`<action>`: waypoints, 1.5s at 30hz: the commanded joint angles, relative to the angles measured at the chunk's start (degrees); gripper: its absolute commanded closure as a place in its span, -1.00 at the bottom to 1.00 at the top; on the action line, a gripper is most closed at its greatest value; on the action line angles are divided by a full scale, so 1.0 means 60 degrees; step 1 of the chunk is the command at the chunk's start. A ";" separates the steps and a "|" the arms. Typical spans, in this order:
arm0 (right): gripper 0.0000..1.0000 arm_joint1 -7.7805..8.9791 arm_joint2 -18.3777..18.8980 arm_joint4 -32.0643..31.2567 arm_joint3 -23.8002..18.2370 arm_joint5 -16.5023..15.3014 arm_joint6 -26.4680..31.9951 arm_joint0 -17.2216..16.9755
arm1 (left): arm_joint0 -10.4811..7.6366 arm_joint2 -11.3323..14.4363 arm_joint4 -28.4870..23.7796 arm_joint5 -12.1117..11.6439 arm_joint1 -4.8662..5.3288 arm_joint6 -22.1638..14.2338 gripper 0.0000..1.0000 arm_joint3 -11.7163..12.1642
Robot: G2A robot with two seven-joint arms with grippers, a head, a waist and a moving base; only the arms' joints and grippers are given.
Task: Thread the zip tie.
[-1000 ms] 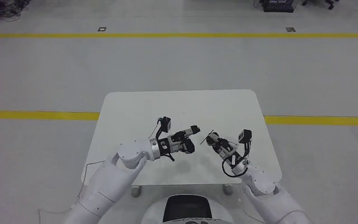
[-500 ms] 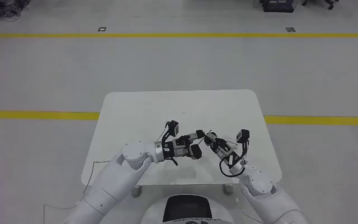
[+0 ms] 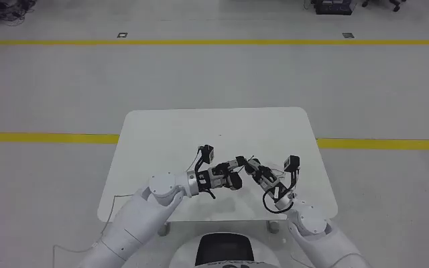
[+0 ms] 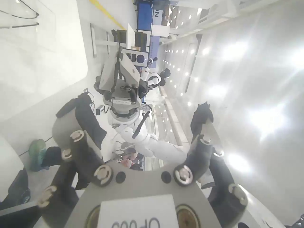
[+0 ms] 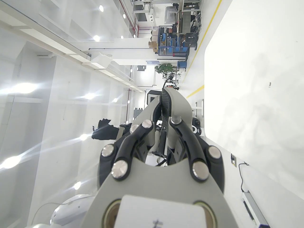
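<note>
Zip tie [image 5: 167, 78]: thin black plastic strip, seen in the right wrist view as a short curved dark sliver poking out past the right gripper's fingertips; in the top view it is a thin dark line between the two grippers
Right gripper [image 5: 166, 92]: grey metal fingers with black ribbed pads, pressed together and pinched on the zip tie; in the top view [image 3: 251, 166] it is held above the near half of the table, a little to the robot's right of the middle, with its tip pointing toward the left gripper
Left gripper [image 4: 142, 103]: grey fingers with worn black pads, spread wide apart with nothing held between them; beyond the gap the left wrist view shows the right arm's wrist and its camera block; in the top view [image 3: 235, 171] it hangs above the table just beside the right gripper, tip to tip
Left gripper's fingers [image 5: 104, 126]: one ragged black pad shows in the right wrist view, close beside the right gripper's closed fingers
Whether the strip touches the left gripper: cannot tell
Table [image 3: 167, 127]: white rectangular top with rounded corners, both grippers raised over it
Floor [image 3: 67, 80]: pale grey, crossed by two yellow lines [image 3: 201, 42], one beyond the table and one passing behind it
</note>
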 commanded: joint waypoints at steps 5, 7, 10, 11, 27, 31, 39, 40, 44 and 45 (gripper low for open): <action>1.00 -0.0023 0.0124 -0.0147 -0.0200 0.0001 -0.0033 -0.0178 | 0.0119 -0.0025 0.0112 0.0021 0.0060 0.0154 -0.20 -0.0103; 1.00 -0.0031 0.0164 -0.0215 -0.0257 0.0001 -0.0054 -0.0242 | 0.0149 -0.0009 0.0132 0.0025 0.0073 0.0183 -0.10 -0.0125; 1.00 -0.0048 0.0203 -0.0278 -0.0303 0.0001 -0.0054 -0.0318 | 0.0173 0.0021 0.0165 0.0033 0.0089 0.0237 0.08 -0.0129; 1.00 -0.0055 0.0213 -0.0287 -0.0310 0.0001 -0.0052 -0.0335 | 0.0181 0.0030 0.0140 0.0048 0.0092 0.0244 0.10 -0.0129; 1.00 -0.0162 0.0491 -0.0379 -0.0389 0.0001 0.0093 -0.0612 | 0.0026 0.0336 0.0082 0.0262 0.0099 0.0491 0.34 -0.0079; 1.00 -0.0195 0.0526 -0.0389 -0.0361 0.0001 0.0112 -0.0626 | -0.0015 0.0393 0.0091 0.0278 0.0100 0.0563 0.46 -0.0024; 1.00 -0.0264 0.0569 -0.0506 -0.0301 0.0001 0.0096 -0.0658 | -0.0031 0.0448 0.0080 0.0270 0.0119 0.0717 0.74 0.0097; 1.00 -0.0272 0.0571 -0.0506 -0.0290 0.0001 0.0102 -0.0654 | -0.0033 0.0459 0.0073 0.0271 0.0121 0.0721 0.78 0.0103; 1.00 -0.0305 0.0588 -0.0496 -0.0267 0.0001 0.0133 -0.0650 | -0.0054 0.0488 0.0056 0.0288 0.0129 0.0745 0.82 0.0114; 1.00 -0.0311 0.0593 -0.0497 -0.0262 0.0001 0.0143 -0.0649 | -0.0059 0.0494 0.0053 0.0289 0.0131 0.0753 0.82 0.0116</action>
